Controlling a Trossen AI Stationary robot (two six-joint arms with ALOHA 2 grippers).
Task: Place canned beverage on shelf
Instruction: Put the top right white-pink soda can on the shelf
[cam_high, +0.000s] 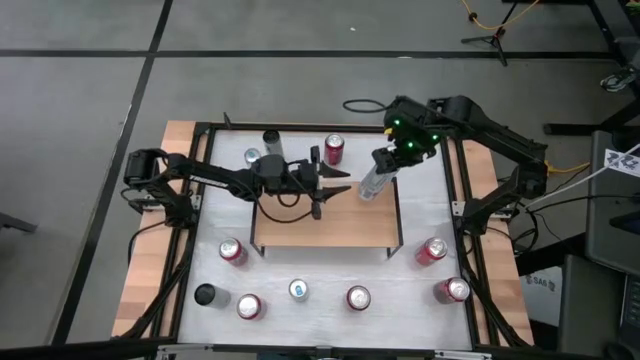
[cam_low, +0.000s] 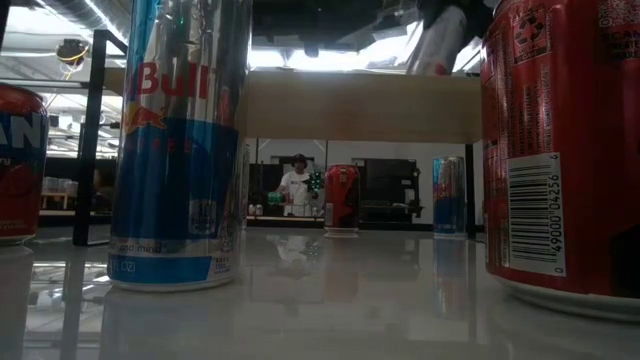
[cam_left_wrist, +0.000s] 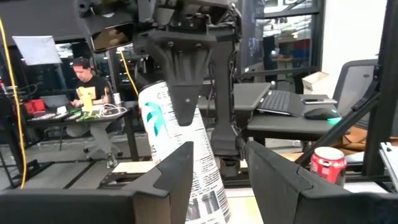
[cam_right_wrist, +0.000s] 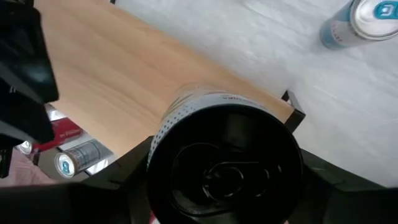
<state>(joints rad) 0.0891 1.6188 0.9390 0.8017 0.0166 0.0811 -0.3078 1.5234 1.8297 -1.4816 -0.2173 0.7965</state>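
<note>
A tall slim white can (cam_high: 372, 185) with a teal mark hangs tilted over the far right part of the shelf (cam_high: 325, 228), a low stand with a light wooden top board. My right gripper (cam_high: 384, 163) is shut on the can. My left gripper (cam_high: 345, 182) reaches in level from the table's left over the shelf's far edge. It stands open, its fingertips just short of the can's lower end. In the left wrist view the can (cam_left_wrist: 186, 155) stands just beyond my open left fingers (cam_left_wrist: 177, 177). The right wrist view looks down on the can's dark top (cam_right_wrist: 224, 168). My right gripper pinches the can's upper part (cam_left_wrist: 155, 109) between its two fingers (cam_left_wrist: 185, 93), one on each side. The fingers come from above, slanting down from the table's far right. The can hangs below them, tilted, with its lower end (cam_left_wrist: 208, 199) clear of the shelf board (cam_right_wrist: 124, 81).
Several cans stand around the shelf: red ones (cam_high: 333, 150) (cam_high: 232, 250) (cam_high: 432, 250) (cam_high: 358, 297), a blue one (cam_high: 297, 290), a black one (cam_high: 205, 295) and a silver one (cam_high: 252, 157). One red can (cam_right_wrist: 68, 155) shows under the board. The board's near half is bare.
</note>
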